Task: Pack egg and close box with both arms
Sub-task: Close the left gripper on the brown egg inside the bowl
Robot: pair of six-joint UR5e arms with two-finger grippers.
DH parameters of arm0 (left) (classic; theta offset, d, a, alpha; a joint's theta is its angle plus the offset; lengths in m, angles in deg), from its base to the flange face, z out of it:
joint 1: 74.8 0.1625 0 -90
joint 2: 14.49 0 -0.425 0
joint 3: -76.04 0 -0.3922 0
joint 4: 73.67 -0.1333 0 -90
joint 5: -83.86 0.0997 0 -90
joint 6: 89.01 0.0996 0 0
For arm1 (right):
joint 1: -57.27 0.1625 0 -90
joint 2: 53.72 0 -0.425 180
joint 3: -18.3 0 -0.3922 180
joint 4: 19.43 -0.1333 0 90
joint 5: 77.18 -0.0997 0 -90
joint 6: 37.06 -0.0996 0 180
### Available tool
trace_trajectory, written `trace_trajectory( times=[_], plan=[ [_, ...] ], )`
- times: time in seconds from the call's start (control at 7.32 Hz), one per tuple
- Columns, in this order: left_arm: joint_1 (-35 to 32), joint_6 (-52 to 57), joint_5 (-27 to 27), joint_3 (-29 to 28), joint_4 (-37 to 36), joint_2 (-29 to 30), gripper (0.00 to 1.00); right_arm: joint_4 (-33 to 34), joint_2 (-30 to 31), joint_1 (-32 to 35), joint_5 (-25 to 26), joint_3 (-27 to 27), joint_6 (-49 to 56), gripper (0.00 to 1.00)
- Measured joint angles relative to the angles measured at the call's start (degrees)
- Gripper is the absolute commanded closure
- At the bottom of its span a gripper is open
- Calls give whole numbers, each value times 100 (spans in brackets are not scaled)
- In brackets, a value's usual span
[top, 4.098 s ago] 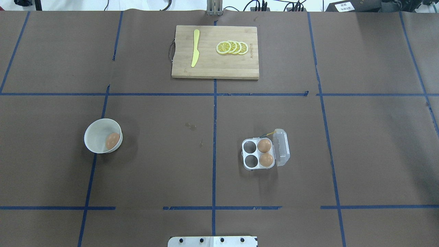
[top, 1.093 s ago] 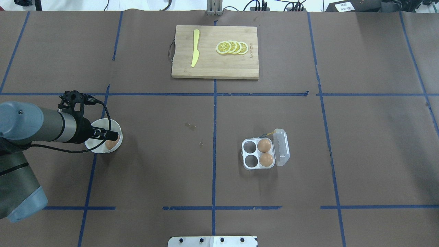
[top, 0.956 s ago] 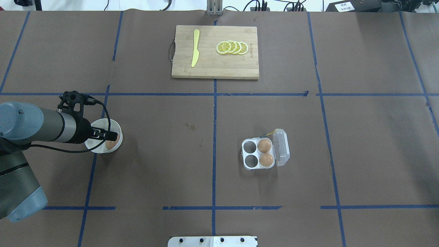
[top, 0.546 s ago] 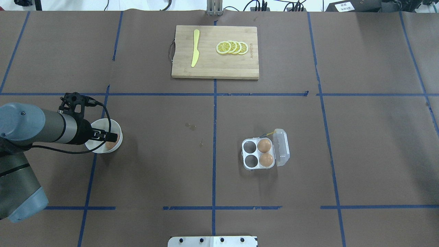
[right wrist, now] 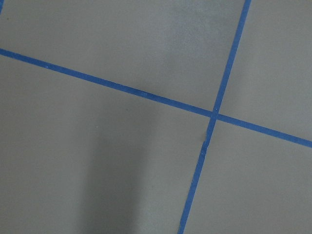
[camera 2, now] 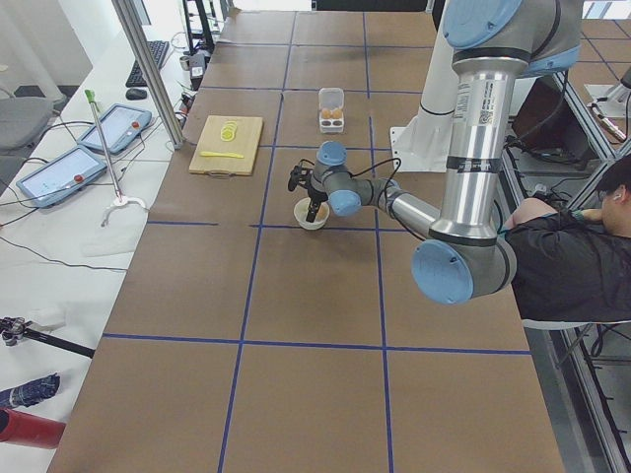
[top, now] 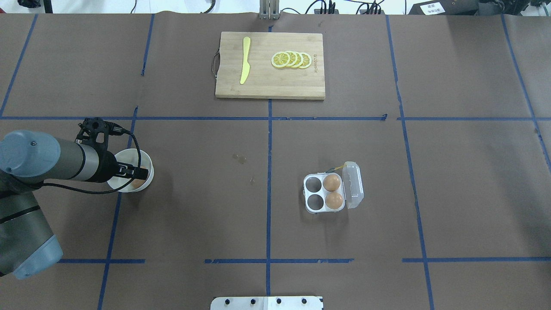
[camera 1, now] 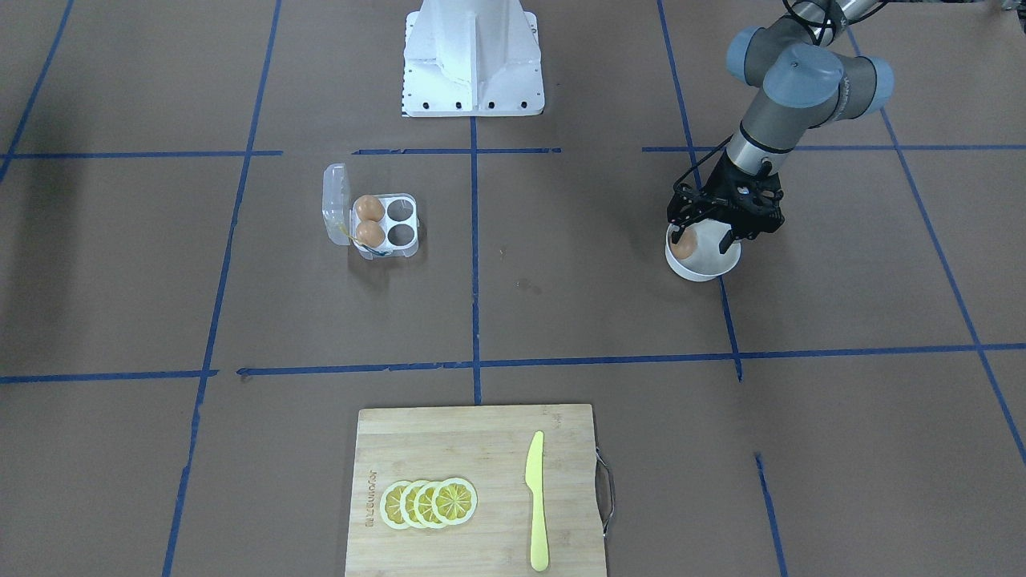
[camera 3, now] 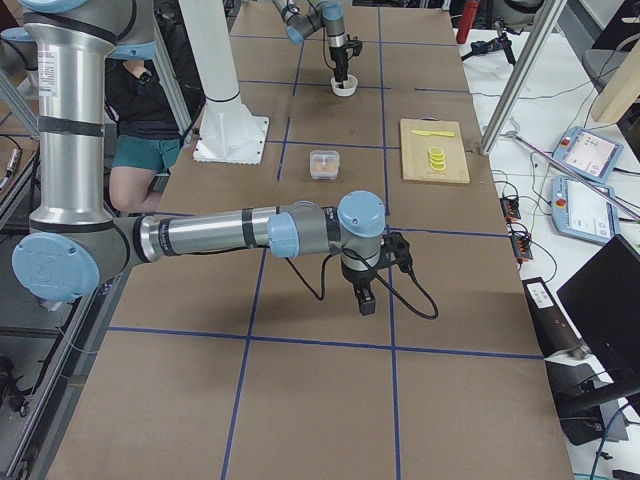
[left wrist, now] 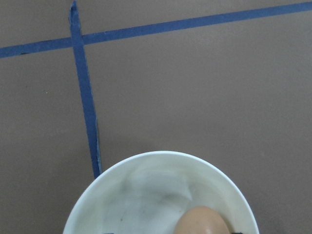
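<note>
On my feed the left gripper (camera 1: 701, 236) hangs inside the white bowl (camera 1: 705, 271), on the robot's left half of the table (top: 193, 215). Its jaws stand apart – wider than the egg (camera 1: 683, 245), which lies on the bowl's floor against the wall, just beside one finger. I see no clamping on it. The wrist camera shows the egg at the bottom edge and little of the fingers.

The box (top: 306, 193) sits well apart from the bowl, right of the centre tape line, with its clear lid (top: 354, 185) swung open on the far-right side. Two other eggs (top: 331, 182) fill the cells next to the lid; the other two cells are bare.

The right gripper (camera 3: 366, 303) points down over bare table – whether it is apart or together, I cannot tell.
</note>
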Motion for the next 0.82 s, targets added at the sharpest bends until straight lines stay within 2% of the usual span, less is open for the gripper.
trace_trajectory(
  times=[0.41, 0.82],
  plan=[
    [4, 7, -1, -64, 6, 6, 18, 0, 0, -2, 0, -6, 0, 0],
    [10, 29, -8, -75, 3, 6, 25, 0, 0, 0, 0, -13, 0, 0]
  ],
)
